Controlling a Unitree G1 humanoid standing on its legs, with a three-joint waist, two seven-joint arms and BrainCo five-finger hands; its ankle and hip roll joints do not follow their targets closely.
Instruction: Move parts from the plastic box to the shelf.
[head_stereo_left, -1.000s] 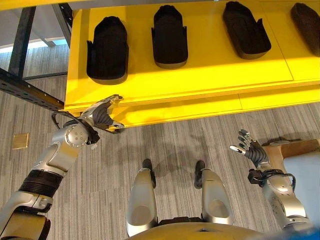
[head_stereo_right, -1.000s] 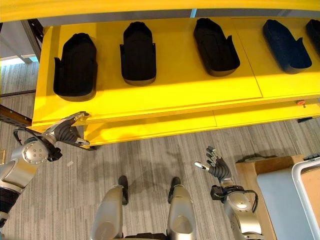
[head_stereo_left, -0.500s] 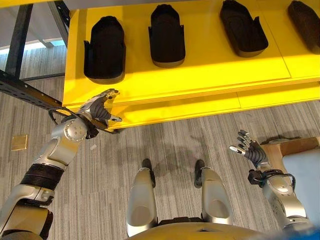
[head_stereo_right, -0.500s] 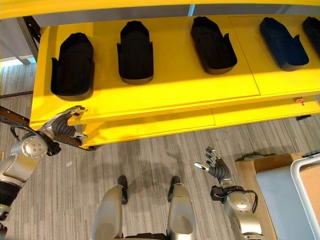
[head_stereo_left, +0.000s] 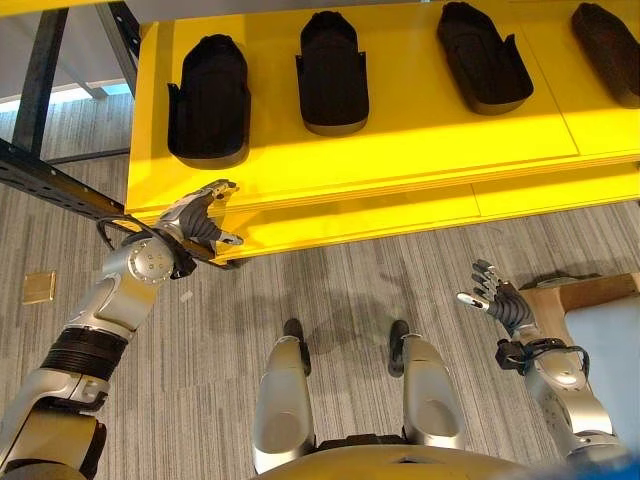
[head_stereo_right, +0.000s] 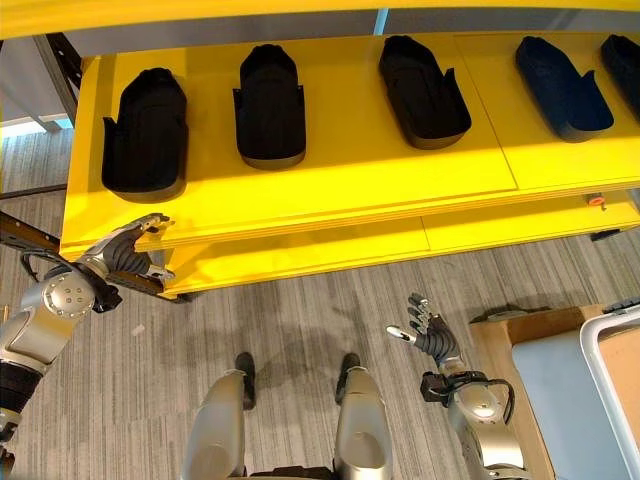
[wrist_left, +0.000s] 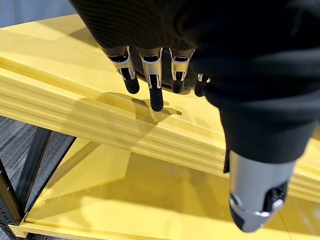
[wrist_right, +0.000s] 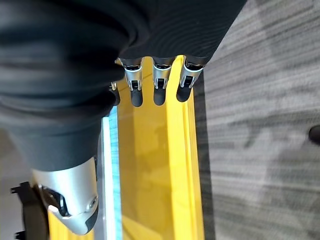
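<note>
Black parts (head_stereo_left: 208, 97) are being kept in a row on the yellow shelf (head_stereo_left: 420, 150), at whose front left edge the empty, loosely spread left hand (head_stereo_left: 200, 222) is being held still, while the right hand (head_stereo_left: 497, 299) is being held open and empty above the floor.

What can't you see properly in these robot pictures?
- The plastic box: cut off by the right edge of the right eye view, so what is inside it stays hidden.
- The rightmost black part on the yellow shelf: cut by the left eye view's edge.
- The lower shelf level: the top board hides most of it in the eye views.
- Left hand and right hand: both open, holding nothing.
</note>
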